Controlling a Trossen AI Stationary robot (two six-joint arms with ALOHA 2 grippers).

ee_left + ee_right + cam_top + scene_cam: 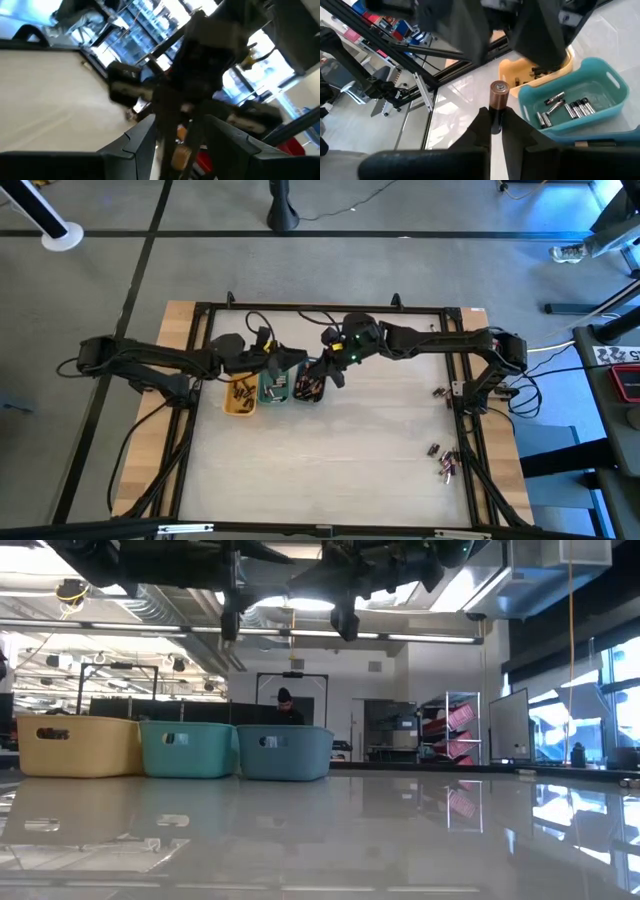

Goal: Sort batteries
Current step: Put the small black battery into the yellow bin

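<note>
Now your right gripper (pixel 496 117) is clamped on a copper-topped battery (pixel 498 100) near the table's far edge; the left gripper is partly open.

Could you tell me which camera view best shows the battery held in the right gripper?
The right wrist view: the right gripper pinches a copper-topped battery upright, close up. The other views do not show it clearly.
</note>
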